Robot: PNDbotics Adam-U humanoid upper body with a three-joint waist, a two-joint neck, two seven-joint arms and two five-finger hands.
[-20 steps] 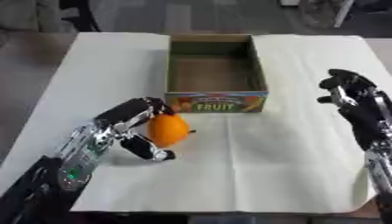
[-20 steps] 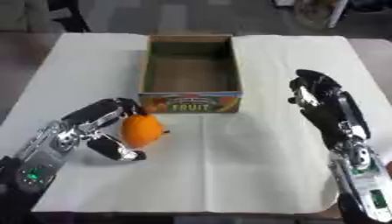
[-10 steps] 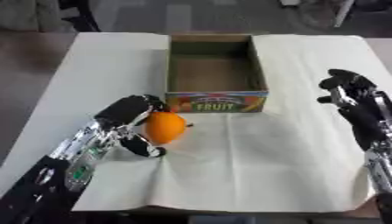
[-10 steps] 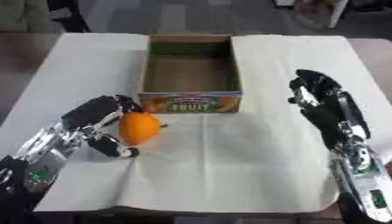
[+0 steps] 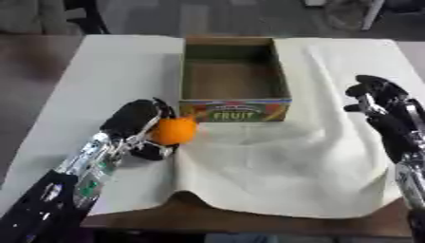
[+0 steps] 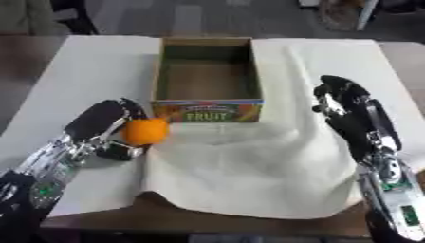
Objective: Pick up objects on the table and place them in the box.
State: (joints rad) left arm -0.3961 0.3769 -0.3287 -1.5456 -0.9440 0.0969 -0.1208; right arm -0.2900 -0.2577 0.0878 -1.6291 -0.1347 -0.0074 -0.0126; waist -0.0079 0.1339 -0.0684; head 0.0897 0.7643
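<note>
**Left robot hand on orange, box open at the far middle of the bench**

Item 1. Bench (image 5: 116,61): covered by a white cloth (image 5: 274,161), whose near edge is rucked up and lifted off the near edge of the bench, showing the brown bench edge below it.

Item 2. Box (image 5: 235,90): open cardboard carton, long axis running away from the robot, standing at the far middle of the bench. Its near wall bears a coloured label reading FRUIT. Nothing can be seen inside it.

Item 3. Orange (image 5: 172,131): round, just beside the box's near left corner, close to the label wall (contact with the box cannot be told).

Item 4. Left robot hand (image 5: 133,124): enters from the near left corner of the bench. Fingers and thumb are curled round the orange, fingers over its top and left side, thumb beneath at the near side.

Item 5. Right robot hand (image 6: 348,107): near the right edge of the bench, well apart from the box, fingers relaxed and spread, holding nothing.
</note>
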